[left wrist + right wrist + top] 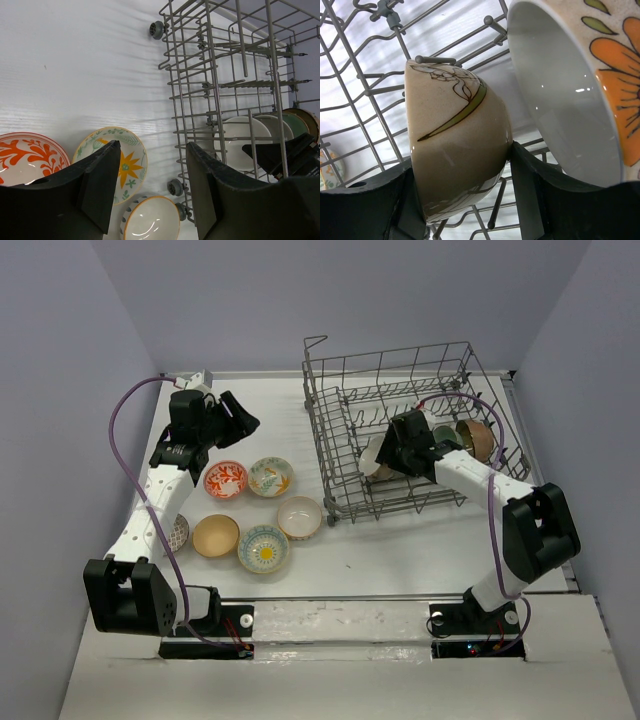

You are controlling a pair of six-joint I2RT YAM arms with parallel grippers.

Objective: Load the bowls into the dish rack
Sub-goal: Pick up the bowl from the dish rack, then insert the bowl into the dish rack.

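Nearest your arm bases, a tan bowl [215, 536] and a blue-rimmed bowl [264, 548] sit side by side. A white bowl [299, 517] lies just beyond them, close to the near-left corner of the dish rack [330, 420]. Another small bowl [180, 533] is half hidden under your left arm. The tabletop [400, 550] is bare between the rack's near edge and your right base, so you have room there.

Farther back, a red-orange bowl [226, 480] and a floral bowl [270, 477] lie next to each other. Your left fingers [240, 420] hang above and behind them, spread wide and holding nothing, with bare tabletop beyond.

Inside the rack your right fingers [390, 455] press both sides of a cream leaf bowl [455, 115], which stands on edge among the tines. An orange-flowered bowl [570, 90] stands just beside it, leaving little room on that side. A teal bowl [445, 435] and a brown bowl [475, 438] stand upright farther along.
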